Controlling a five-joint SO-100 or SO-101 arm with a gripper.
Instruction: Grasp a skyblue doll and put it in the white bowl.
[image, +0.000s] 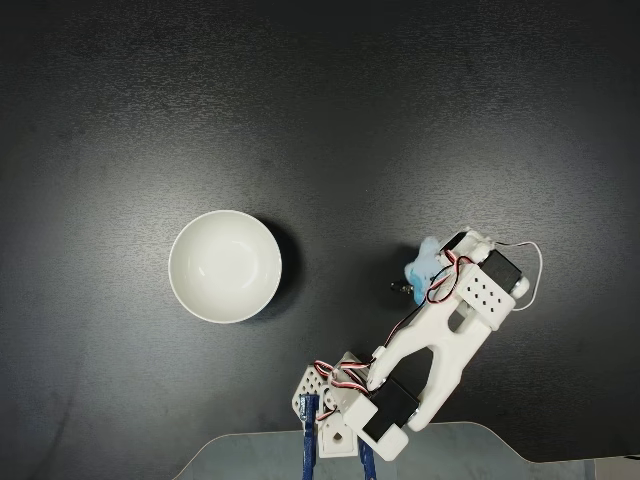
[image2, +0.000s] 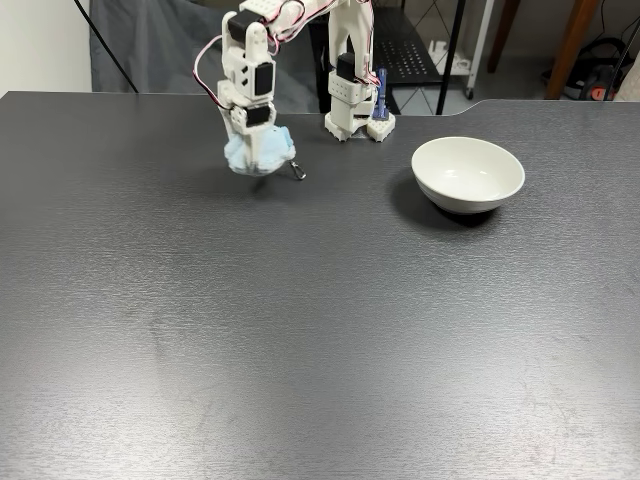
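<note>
In a fixed view from the front, the skyblue doll (image2: 257, 156) is a small fluffy lump at the back left of the table, its metal ring (image2: 297, 172) dangling in the air. My gripper (image2: 258, 148) holds it up from above, with its white fingers pressed into the plush on both sides. In a fixed view from above, the doll (image: 424, 262) pokes out to the left of the gripper (image: 440, 272), which hides the rest of it. The white bowl (image: 180, 285) (image2: 430, 175) stands upright and holds nothing, well apart from the doll.
The arm's base (image2: 352, 118) is clamped at the table's back edge between doll and bowl. The dark tabletop (image2: 300, 330) stretches wide toward the front. Chair legs and cables stand behind the table.
</note>
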